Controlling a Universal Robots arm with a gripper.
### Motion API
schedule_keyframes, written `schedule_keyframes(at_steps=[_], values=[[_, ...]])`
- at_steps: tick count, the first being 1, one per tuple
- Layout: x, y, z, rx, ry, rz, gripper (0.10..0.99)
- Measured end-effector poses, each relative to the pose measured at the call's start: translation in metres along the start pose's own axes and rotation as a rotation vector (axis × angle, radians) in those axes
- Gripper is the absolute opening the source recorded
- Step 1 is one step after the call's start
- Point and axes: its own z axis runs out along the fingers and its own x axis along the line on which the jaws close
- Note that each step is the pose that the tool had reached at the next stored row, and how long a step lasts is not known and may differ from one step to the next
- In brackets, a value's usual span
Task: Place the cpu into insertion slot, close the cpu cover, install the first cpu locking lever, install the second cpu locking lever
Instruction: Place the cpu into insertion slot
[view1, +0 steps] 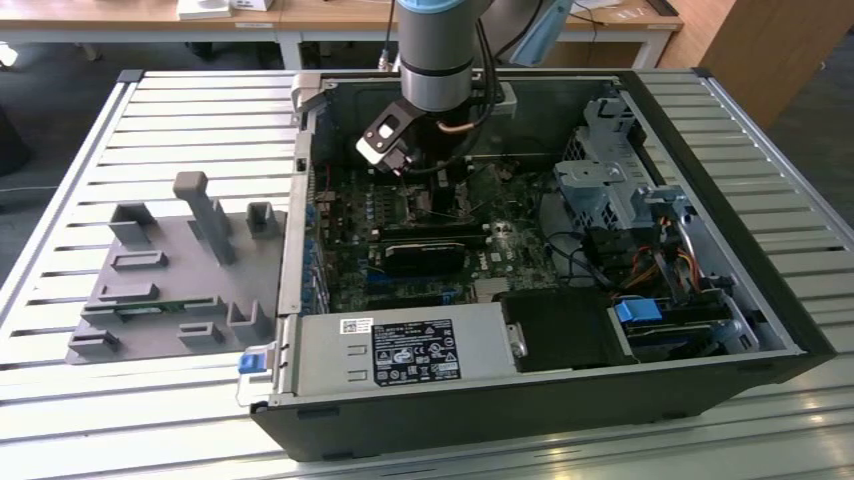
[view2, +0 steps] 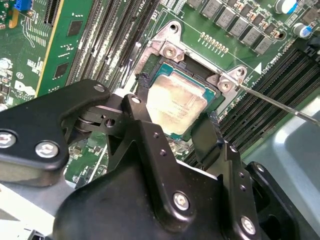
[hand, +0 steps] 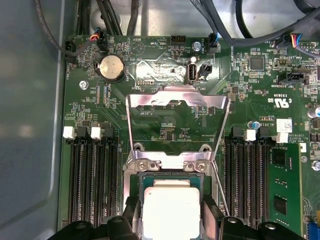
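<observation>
The cpu, a flat square chip with a dull silvery top, lies level in the insertion slot on the green board. My gripper hangs straight over it, its black fingers open around two opposite edges of the chip without touching it. The cpu cover, a silvery frame with a square window, stands swung open behind the slot. A thin locking lever juts out beside the slot, unlatched. In the exterior view, my gripper reaches down into the open computer case.
Long black memory slots flank the socket on both sides. A black card lies across the board nearer the camera, with a power supply at the case front. A grey fixture plate sits on the slatted table at the exterior view's left.
</observation>
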Motion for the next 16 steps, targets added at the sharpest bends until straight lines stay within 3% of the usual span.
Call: schedule_keyframes(at_steps=[7,9,10,12,13,16], values=[[0.0000,0.0007,-0.0107,0.000,0.0001,0.000,0.600],[-0.0001,0.0009,-0.0132,0.000,0.0001,0.000,0.475],[-0.0002,0.0010,-0.0140,0.000,0.0001,0.000,0.475],[-0.0005,0.0010,-0.0150,0.001,0.0001,0.000,0.357],[-0.0005,0.0011,-0.0155,0.001,0.0001,0.000,0.357],[-0.0005,0.0012,-0.0164,0.002,0.0003,0.000,0.180]])
